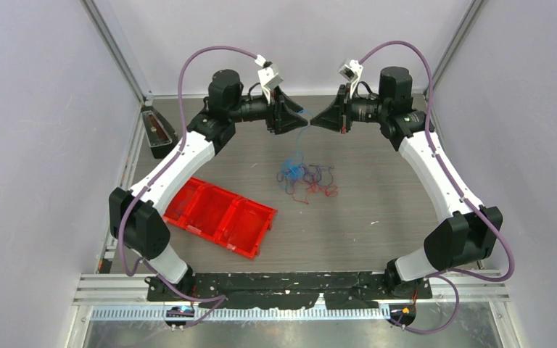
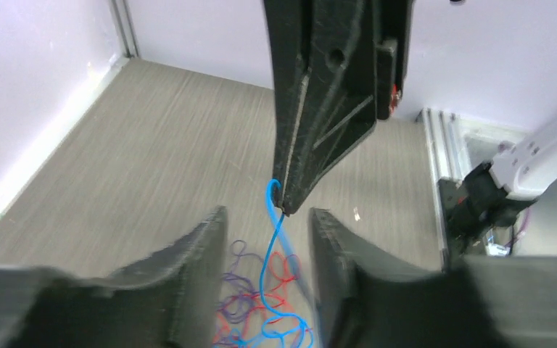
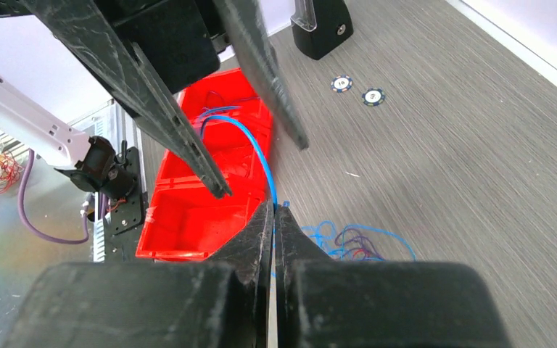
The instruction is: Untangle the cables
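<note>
The cables lie in a small red, blue and purple tangle (image 1: 306, 176) on the table's middle, also in the left wrist view (image 2: 243, 301) and the right wrist view (image 3: 352, 239). One blue strand (image 1: 302, 145) rises slack from the tangle. My right gripper (image 1: 315, 121) is shut on the strand's top end (image 3: 272, 196), raised above the table. My left gripper (image 1: 299, 119) faces it tip to tip and is open, its fingers (image 2: 196, 268) on either side of the hanging blue strand (image 2: 265, 268) without touching it.
A red compartment tray (image 1: 217, 215) lies left of the tangle on the table, with thin strands in one compartment (image 3: 217, 116). Two poker chips (image 3: 342, 84) and a black block (image 1: 158, 130) sit at the back left.
</note>
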